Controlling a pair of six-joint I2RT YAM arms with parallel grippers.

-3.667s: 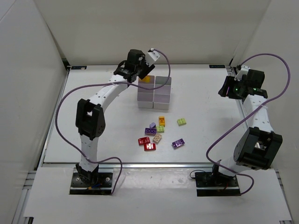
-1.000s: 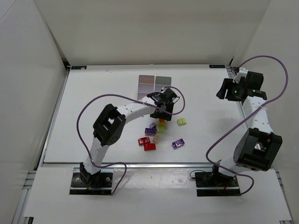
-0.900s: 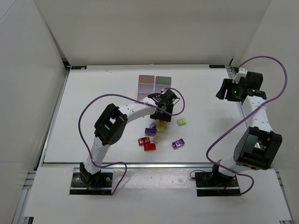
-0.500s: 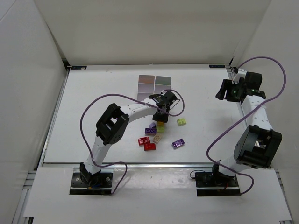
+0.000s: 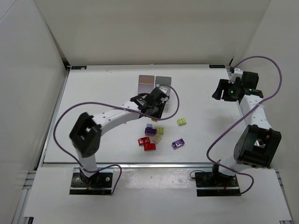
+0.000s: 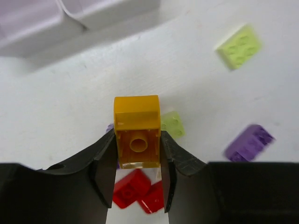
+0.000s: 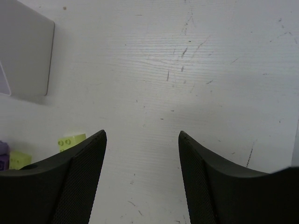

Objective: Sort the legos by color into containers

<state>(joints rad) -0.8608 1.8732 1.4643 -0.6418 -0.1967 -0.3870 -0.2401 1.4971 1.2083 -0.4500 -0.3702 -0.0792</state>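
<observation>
Left claw (image 6: 136, 157) has an orange-yellow brick (image 6: 136, 122) pinched squarely between its two fingers, hollow underside facing the wrist camera. From above, that claw (image 5: 152, 103) sits right at the near edge of the white containers (image 5: 155, 83), its arm covering the block's nearer boxes. What lies inside the boxes can't be made out.

Down on the surface (image 5: 93, 93), the loose bricks are spread out on the near side of the claw. There's a lime brick (image 5: 181, 121) off to the right on its own and a purple brick (image 5: 177, 143) nearer the bases. Two red bricks (image 5: 146, 143) touch each other at the near-left of the cluster, with a tan brick (image 5: 157, 138), another lime one and another purple one just beside them.

Over on the far right, the right claw (image 5: 219, 91) hangs well apart from everything. Its wrist view shows the fingers (image 7: 79, 172) spread wide with only bare surface between them.
</observation>
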